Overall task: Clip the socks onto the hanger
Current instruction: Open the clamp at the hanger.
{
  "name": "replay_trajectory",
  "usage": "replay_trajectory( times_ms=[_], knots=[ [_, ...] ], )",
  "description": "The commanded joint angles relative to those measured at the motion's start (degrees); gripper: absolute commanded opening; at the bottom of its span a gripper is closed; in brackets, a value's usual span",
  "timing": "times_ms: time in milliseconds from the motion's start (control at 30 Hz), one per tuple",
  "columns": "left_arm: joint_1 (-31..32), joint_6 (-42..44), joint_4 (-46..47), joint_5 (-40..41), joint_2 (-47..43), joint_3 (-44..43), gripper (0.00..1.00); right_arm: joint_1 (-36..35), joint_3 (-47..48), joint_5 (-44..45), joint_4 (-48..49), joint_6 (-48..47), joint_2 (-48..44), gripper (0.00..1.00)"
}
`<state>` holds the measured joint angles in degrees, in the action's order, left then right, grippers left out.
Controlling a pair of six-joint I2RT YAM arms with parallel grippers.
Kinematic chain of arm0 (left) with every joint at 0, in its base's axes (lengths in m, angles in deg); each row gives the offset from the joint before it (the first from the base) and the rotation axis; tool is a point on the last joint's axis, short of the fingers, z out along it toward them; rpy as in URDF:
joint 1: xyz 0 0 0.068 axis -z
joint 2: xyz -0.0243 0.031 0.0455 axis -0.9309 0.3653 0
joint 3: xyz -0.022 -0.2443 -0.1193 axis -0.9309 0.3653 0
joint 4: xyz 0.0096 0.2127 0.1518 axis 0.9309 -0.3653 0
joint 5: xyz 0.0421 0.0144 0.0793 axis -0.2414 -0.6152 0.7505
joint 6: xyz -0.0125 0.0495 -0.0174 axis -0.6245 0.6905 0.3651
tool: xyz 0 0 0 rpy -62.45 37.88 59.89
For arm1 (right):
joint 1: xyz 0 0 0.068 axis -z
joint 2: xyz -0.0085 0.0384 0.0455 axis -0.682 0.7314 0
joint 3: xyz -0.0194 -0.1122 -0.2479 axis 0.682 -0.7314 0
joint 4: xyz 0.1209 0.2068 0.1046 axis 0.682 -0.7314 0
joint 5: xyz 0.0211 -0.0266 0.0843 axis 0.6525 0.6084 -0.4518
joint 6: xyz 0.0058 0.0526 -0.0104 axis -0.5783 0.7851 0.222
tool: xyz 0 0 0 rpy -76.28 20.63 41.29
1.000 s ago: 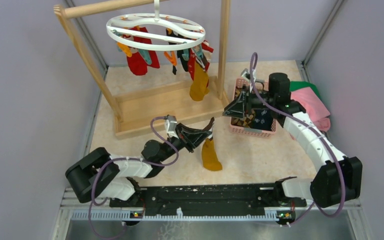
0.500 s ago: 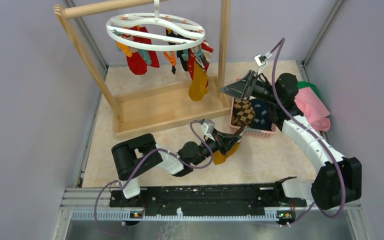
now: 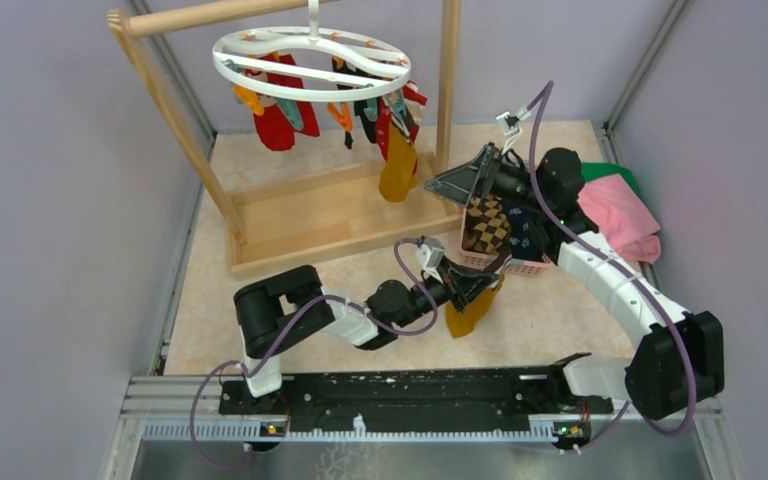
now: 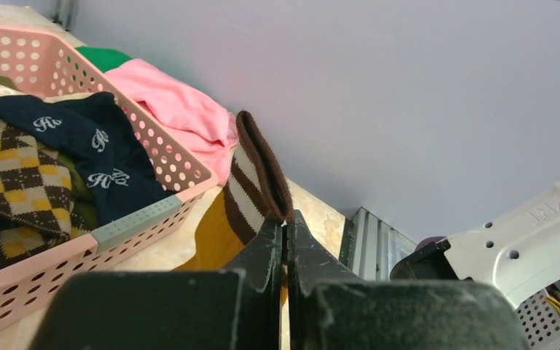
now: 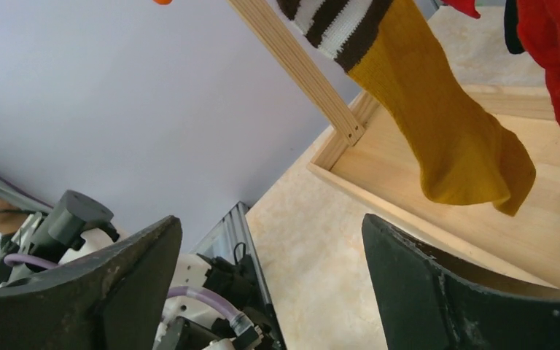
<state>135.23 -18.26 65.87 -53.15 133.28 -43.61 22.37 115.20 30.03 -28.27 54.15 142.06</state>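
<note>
Sock first: your mustard sock (image 3: 470, 312), the one with the brown-and-white striped cuff, hangs from the left gripper (image 3: 477, 284), whose jaws are pinched tight on that cuff, just beside the pink basket (image 3: 520, 266). Your right gripper (image 5: 270, 226) stands wide apart and empty above the basket's argyle sock (image 3: 486, 226), near the hanger (image 3: 310, 62) on its wooden rack (image 3: 447, 90).
</note>
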Motion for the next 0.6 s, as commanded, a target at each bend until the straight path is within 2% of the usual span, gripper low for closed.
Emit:
replay_trajectory(
  times_ms=[0,133,467,567],
  knots=[
    [-0.18,-0.30,18.69,-3.02,-0.32,-1.72,0.00,-0.36,2.80,0.82,-0.64,-1.64,-1.81,0.98],
    [-0.12,-0.35,18.75,-2.97,-0.37,-1.59,0.00,-0.38,2.61,2.05,-1.93,-2.07,-2.52,0.99],
    [-0.21,3.40,18.76,-2.98,-1.19,-0.89,0.00,-0.34,1.86,-1.38,4.76,0.64,0.36,0.99],
    [-0.21,4.20,18.76,-5.74,-1.09,-1.38,0.00,-0.36,1.39,-1.74,5.53,0.34,-0.60,0.99]
  ],
)
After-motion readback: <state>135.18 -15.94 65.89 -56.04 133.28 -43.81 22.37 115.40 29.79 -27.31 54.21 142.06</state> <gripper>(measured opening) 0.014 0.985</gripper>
